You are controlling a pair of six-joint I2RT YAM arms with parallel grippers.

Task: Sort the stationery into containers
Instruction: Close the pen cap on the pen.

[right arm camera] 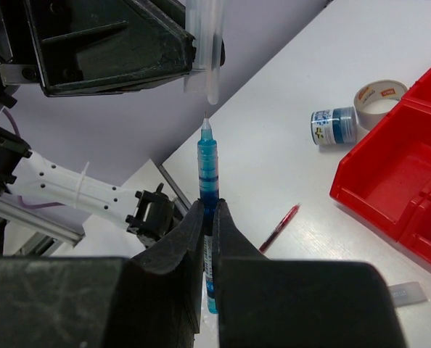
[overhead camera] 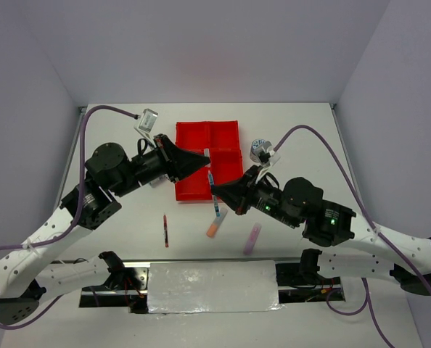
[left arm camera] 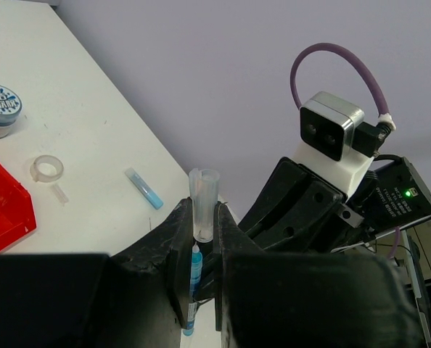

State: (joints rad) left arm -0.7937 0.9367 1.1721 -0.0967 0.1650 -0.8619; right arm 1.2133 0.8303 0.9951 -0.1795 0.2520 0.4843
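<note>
My left gripper (overhead camera: 203, 159) is shut on a clear pen cap (left arm camera: 204, 194) and holds it in the air by the red tray (overhead camera: 194, 190). My right gripper (overhead camera: 219, 193) is shut on a blue pen (right arm camera: 209, 170), tip up. In the right wrist view the pen tip stands just below the cap's (right arm camera: 207, 43) open end. In the left wrist view the pen (left arm camera: 194, 270) shows between the left fingers, under the cap. A red pen (overhead camera: 165, 230), an orange highlighter (overhead camera: 214, 228) and a purple highlighter (overhead camera: 252, 238) lie on the table in front of the tray.
A blue-white tub (overhead camera: 259, 148) and a clear tape ring (left arm camera: 47, 169) lie right of the tray, with a light-blue piece (left arm camera: 144, 188) near them. A tan tape ring (right arm camera: 379, 94) and a second blue-white tub (right arm camera: 333, 125) lie left of the tray. The tray compartments that show hold nothing.
</note>
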